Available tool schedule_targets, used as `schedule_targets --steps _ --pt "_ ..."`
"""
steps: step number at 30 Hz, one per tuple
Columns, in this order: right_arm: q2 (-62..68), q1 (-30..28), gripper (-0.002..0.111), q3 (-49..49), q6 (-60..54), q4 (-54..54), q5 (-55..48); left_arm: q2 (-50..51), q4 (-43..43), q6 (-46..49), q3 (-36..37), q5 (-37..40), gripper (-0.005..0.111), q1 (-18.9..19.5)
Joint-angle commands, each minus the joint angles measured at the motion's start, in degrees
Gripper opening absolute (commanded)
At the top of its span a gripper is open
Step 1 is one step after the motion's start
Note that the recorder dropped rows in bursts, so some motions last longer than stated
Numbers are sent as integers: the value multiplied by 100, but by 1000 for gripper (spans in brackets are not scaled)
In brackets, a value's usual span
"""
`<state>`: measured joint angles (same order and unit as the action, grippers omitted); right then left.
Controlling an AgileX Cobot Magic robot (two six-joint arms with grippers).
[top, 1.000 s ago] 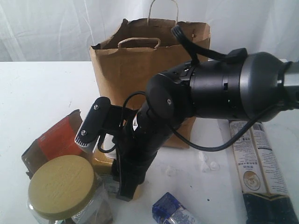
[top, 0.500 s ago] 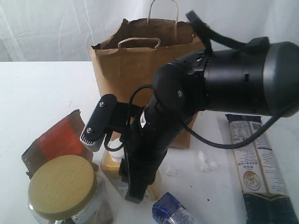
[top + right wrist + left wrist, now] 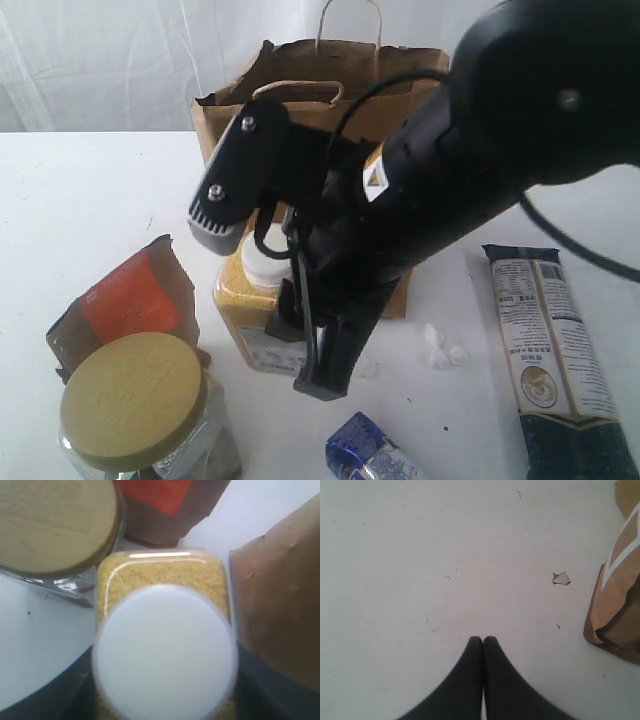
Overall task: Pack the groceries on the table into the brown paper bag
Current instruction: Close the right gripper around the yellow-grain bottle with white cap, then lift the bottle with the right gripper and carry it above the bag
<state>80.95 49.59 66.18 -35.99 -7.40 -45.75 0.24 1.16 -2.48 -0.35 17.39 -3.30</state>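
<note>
My right gripper (image 3: 292,335) is shut on the white-capped yellow bottle (image 3: 248,300), gripping its sides just below the cap (image 3: 165,650). The bottle hangs in front of the brown paper bag (image 3: 290,130), whose wall (image 3: 280,610) is close beside it. The yellow-lidded jar (image 3: 135,400) and the brown pouch with the orange label (image 3: 130,295) stand at the front left. A small shiny blue packet (image 3: 365,450) lies at the front, and the long navy packet (image 3: 550,350) on the right. My left gripper (image 3: 483,639) is shut and empty over the bare table (image 3: 420,555).
Small white scraps (image 3: 440,350) lie on the table to the right of the bag. In the left wrist view a paper scrap (image 3: 561,578) lies near a brown package edge (image 3: 620,595). The right arm hides much of the bag's front.
The right arm has risen and moved toward the bag, carrying the yellow bottle up and away from the jar. The left gripper has not moved.
</note>
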Motion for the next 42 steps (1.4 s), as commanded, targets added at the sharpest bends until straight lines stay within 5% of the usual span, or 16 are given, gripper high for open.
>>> schedule_targets --steps 1,11,16,25,34,42 --pt "-794 -48 0 57 31 -200 164 -24 -31 -7 35 14 0 -20" --pt "-2002 -48 0 333 5 -2251 385 -24 -31 -7 35 14 0 -20" --pt "-2319 -48 0 760 -40 -2352 1088 -24 -31 -7 35 14 0 -20" --pt "-1620 -48 0 864 -1067 -2230 5030 -24 -31 -7 35 14 0 -20" --pt "-85 -121 0 864 -2578 -2189 7881 -24 -31 -7 35 14 0 -20" --pt "432 -327 0 853 -2583 -4038 7416 -24 -31 -7 35 14 0 -20"
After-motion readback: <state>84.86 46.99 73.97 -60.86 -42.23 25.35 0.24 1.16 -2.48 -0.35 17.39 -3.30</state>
